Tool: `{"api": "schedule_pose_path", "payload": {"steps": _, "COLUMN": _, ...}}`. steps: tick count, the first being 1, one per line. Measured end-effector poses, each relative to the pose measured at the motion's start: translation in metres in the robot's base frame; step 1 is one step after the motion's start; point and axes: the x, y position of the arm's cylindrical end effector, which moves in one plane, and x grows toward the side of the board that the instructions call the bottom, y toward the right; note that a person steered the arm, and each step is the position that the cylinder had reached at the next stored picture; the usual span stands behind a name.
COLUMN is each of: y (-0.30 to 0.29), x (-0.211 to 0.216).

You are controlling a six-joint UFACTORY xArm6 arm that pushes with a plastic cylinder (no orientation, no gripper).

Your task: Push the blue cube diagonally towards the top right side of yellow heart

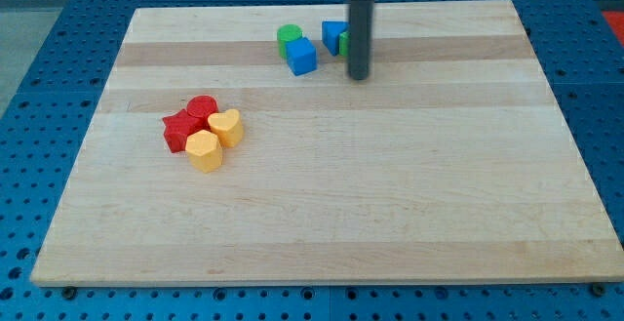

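The blue cube (302,57) lies near the view's top centre of the wooden board, touching a green cylinder (288,37) at its upper left. The yellow heart (226,126) sits at the left in a cluster with a red cylinder (202,108), a red star (179,131) and a yellow hexagon (204,150). My tip (359,75) rests on the board to the right of the blue cube, with a gap between them. The rod hides part of another blue block (334,36) and a green block (344,42) behind it.
The wooden board (322,214) lies on a blue perforated table (39,87). The board's edges are near on all sides of the view.
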Motion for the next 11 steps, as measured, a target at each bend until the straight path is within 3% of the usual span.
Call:
{"api": "schedule_pose_path", "payload": {"steps": 1, "y": 0.073, "x": -0.036}}
{"api": "schedule_pose_path", "payload": {"steps": 2, "y": 0.084, "x": -0.087}}
{"api": "schedule_pose_path", "payload": {"steps": 3, "y": 0.003, "x": -0.088}}
{"api": "schedule_pose_path", "payload": {"steps": 4, "y": -0.071, "x": -0.053}}
{"api": "schedule_pose_path", "payload": {"steps": 5, "y": -0.108, "x": -0.008}}
{"api": "schedule_pose_path", "payload": {"steps": 6, "y": -0.115, "x": 0.007}}
{"api": "schedule_pose_path", "payload": {"steps": 8, "y": -0.111, "x": -0.026}}
{"api": "schedule_pose_path", "payload": {"steps": 9, "y": -0.139, "x": -0.027}}
{"api": "schedule_pose_path", "payload": {"steps": 10, "y": -0.201, "x": -0.006}}
{"api": "schedule_pose_path", "payload": {"steps": 11, "y": -0.227, "x": 0.014}}
